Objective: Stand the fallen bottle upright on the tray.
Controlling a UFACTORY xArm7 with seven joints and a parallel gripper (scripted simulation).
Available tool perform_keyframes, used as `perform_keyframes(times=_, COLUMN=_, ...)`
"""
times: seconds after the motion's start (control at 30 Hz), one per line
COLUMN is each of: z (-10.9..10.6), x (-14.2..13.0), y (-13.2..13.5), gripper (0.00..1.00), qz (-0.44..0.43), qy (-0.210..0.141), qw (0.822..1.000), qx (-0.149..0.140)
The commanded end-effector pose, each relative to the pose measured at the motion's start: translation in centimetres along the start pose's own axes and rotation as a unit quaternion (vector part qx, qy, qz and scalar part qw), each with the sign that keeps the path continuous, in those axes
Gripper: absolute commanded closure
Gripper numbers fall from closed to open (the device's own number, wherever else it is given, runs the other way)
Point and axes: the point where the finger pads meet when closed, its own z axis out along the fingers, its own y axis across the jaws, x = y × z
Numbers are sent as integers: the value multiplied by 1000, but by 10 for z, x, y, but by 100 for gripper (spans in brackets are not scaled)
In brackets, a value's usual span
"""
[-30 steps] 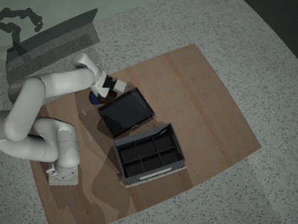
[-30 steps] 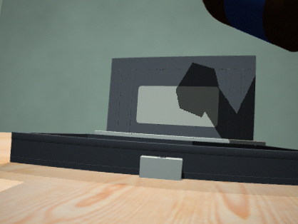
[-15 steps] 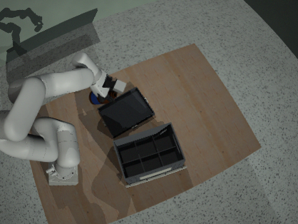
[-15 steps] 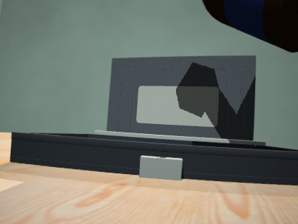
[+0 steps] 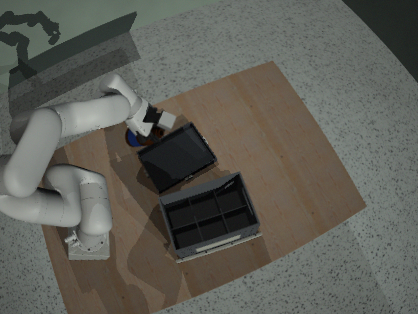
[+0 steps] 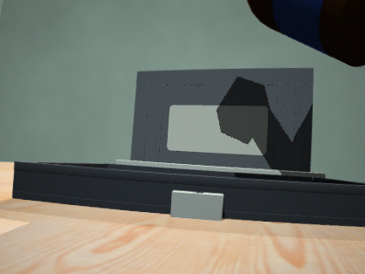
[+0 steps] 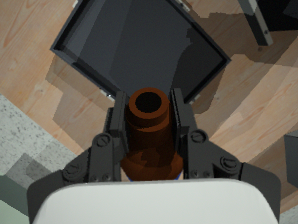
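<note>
Item: brown glass-look bottle with a blue label band [image 7: 148, 131]. Location: clamped by the neck between the fingers of the dark hand [image 7: 148, 107], raised off the wooden bench [image 5: 280, 130], beside the near corner of the shallow dark rectangular tray [image 5: 176, 157]; mouth faces the wrist camera.

Item: dark partitioned crate [image 5: 210, 216], flat just beside the tray.

Step in hand: carrying the bottle to the tray.

Next move, as judged: shift over the tray floor, bring the base squarely downward, lower until seated, then release.
</note>
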Motion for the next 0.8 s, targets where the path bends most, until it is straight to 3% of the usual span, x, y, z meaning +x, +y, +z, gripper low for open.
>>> perform_keyframes(times=0.0, z=-2, x=0, y=-1, gripper=100, qz=0, qy=13, qw=1000, qx=2)
perform_keyframes(times=0.77, z=-2, x=-1, y=-1, gripper=100, qz=1, qy=71, qw=997, qx=2)
